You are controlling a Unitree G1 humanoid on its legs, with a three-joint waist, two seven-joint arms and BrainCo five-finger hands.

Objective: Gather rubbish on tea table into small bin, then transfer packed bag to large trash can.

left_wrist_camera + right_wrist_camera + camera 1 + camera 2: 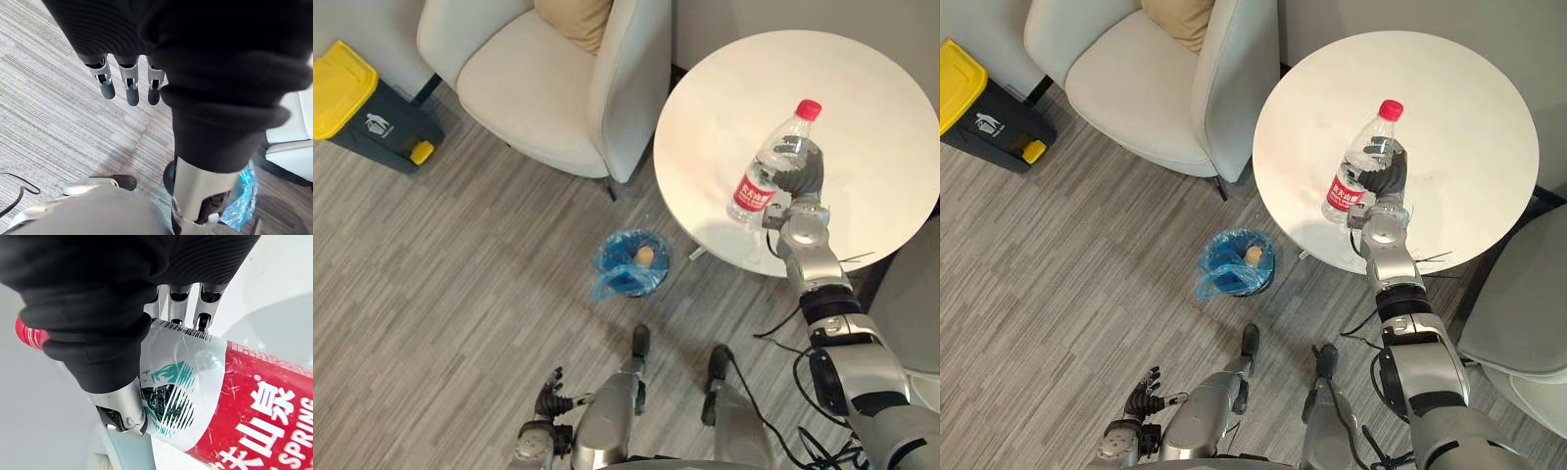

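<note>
Bottle in the right hand at the white table

The right hand (800, 171) has its fingers and thumb wrapped round a clear plastic bottle (759, 188) with a red cap, held tilted over the near side of the round table (862, 108). The blue-lined small bin (612, 274) stands on the floor between the table and the armchair (538, 88), with something tan inside. The left hand (551, 397) hangs low, its fingers loose and straight. The yellow-lidded trash can (367, 103) stands well apart.

Lounge/waiting-area setup: round white tabletop (862, 108), cream armchair (548, 78) with tan cushion (573, 18), grey wood-look floor (431, 294), yellow-lidded trash can (362, 108), small blue-bagged bin (628, 262).
</note>
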